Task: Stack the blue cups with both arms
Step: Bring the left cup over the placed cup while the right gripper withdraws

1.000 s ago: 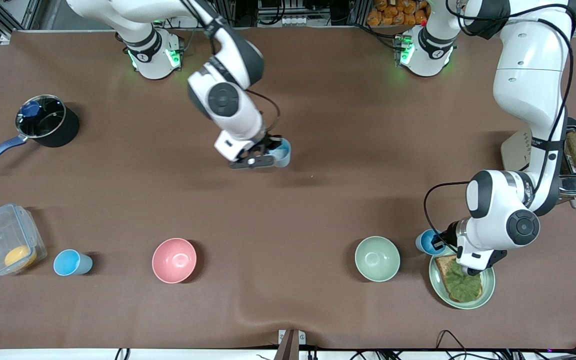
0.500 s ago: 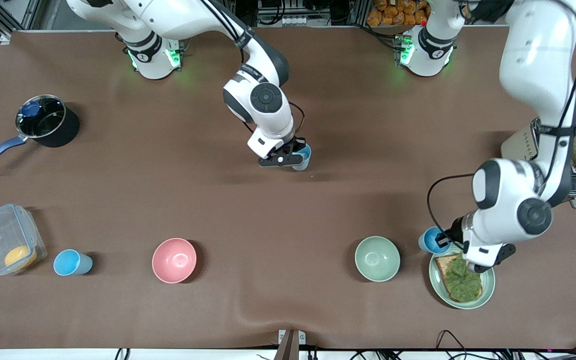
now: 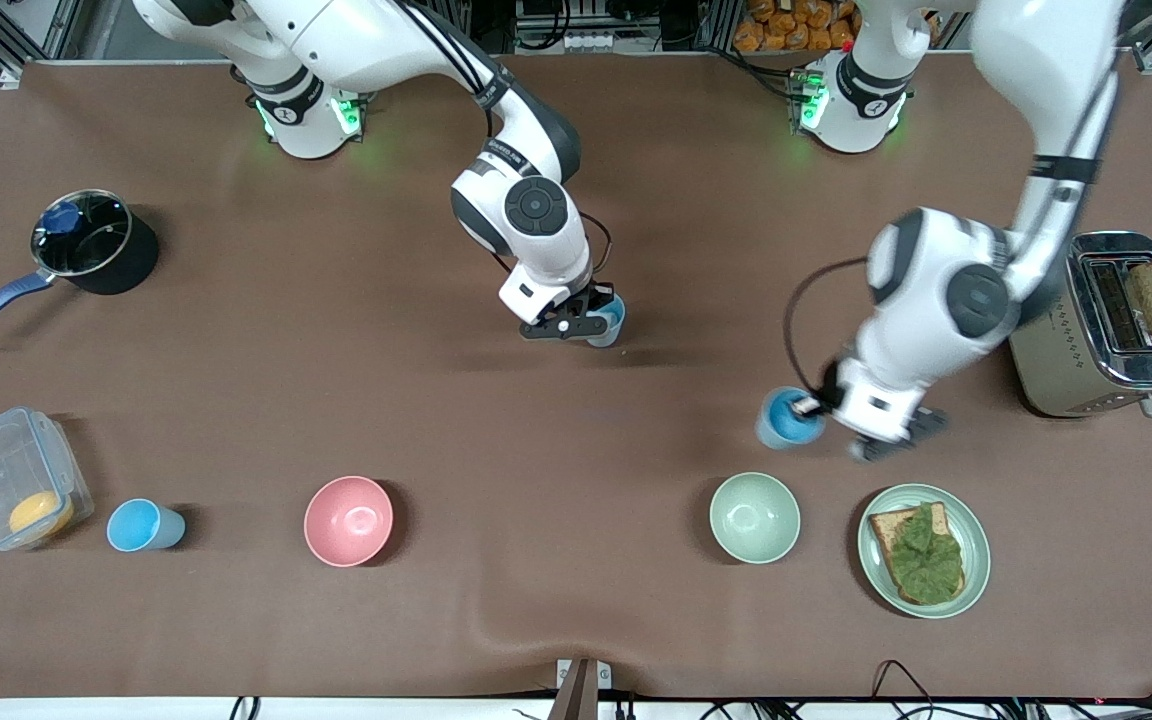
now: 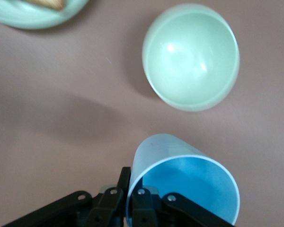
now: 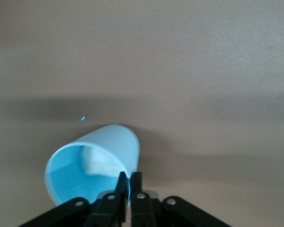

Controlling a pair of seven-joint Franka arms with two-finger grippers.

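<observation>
Both pincers are pinching cups. Our right gripper [image 3: 591,322], a little above the middle of the front picture, is closed on the rim of a light blue cup [image 3: 608,318]; in the right wrist view the fingers [image 5: 124,185] sit one inside and one outside the wall of this cup [image 5: 92,166]. Our left gripper [image 3: 821,405], in the middle right of the picture, holds a brighter blue cup [image 3: 786,417] the same way, over bare cloth just above the green bowl [image 3: 754,517]; its wrist view shows that cup [image 4: 182,182] tilted and the bowl [image 4: 190,56] beyond it.

We judge the task about half done: each arm has one cup, but the two are well apart and not yet stacked. A third blue cup [image 3: 141,526] stands untouched at the lower left, beside a plastic box [image 3: 11,480].

Between the two held cups the table [image 3: 696,230] is open, so we have free room to meet there. The toaster [image 3: 1106,325], the plate [image 3: 976,555] and the pink bowl [image 3: 348,520] are away from this path.
</observation>
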